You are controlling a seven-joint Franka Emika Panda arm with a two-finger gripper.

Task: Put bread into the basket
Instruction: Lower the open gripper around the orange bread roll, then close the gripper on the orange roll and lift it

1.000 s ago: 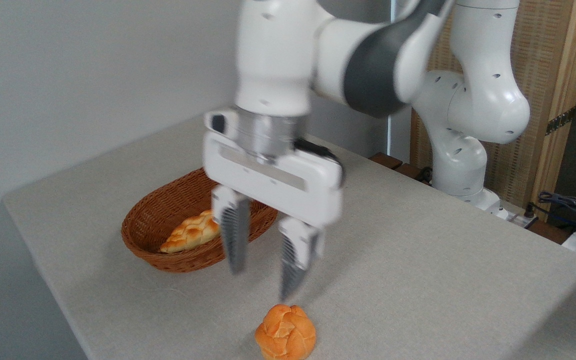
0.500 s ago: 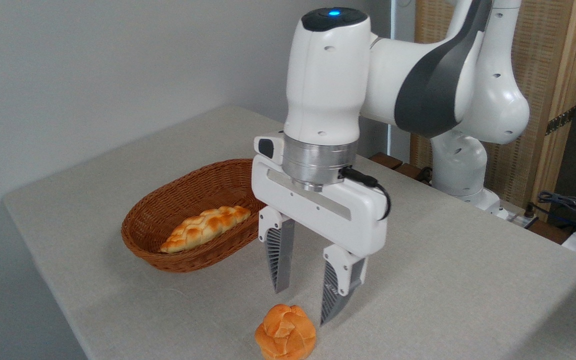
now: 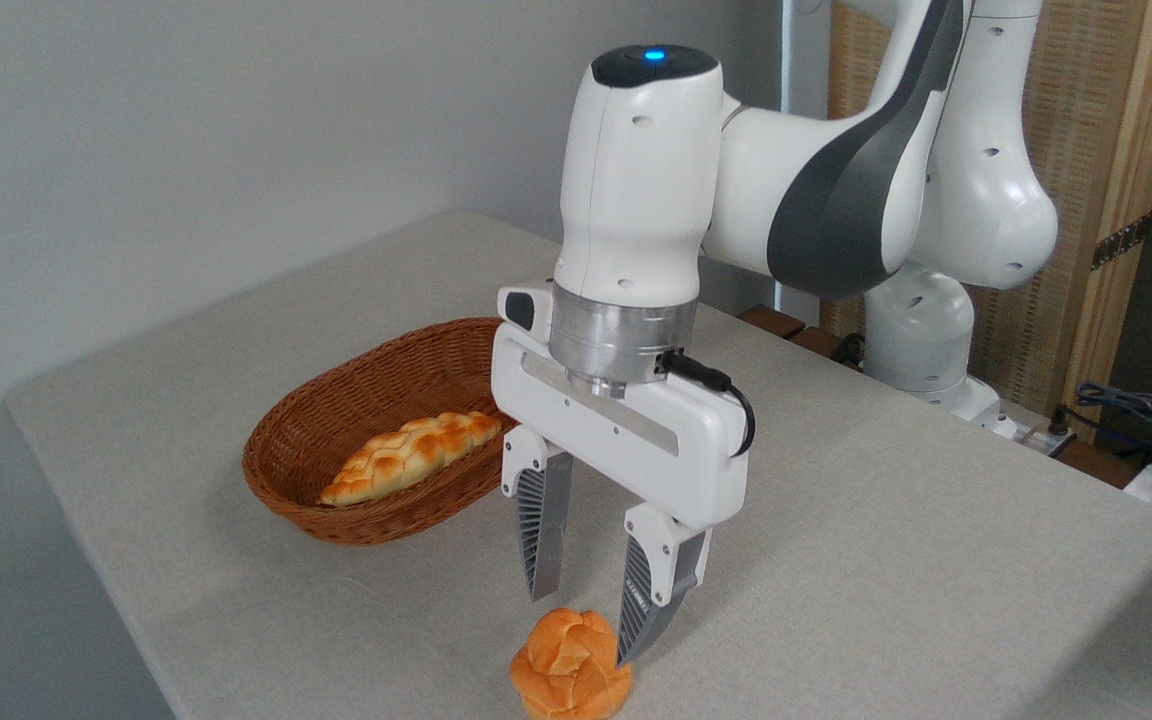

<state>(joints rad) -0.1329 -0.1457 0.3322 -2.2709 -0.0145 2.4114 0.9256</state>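
Down front: bread (image 3: 570, 677) round, orange-golden, knotted segmented top; pincer (image 3: 585, 625) fingers apart just above it.

The bread (image 3: 570, 678) is a small round bun of orange-golden colour, with a knotted top cut into segments. It sits upright on the grey tabletop (image 3: 886, 560), close to the front edge, whole and not squeezed. The basket (image 3: 376, 430) is an oval one of brown woven wicker with low sides, much longer than the bun. It stands flat on the tabletop, behind the bun and to the left, well apart from it. Its long axis runs diagonally, from the front left to the back right.
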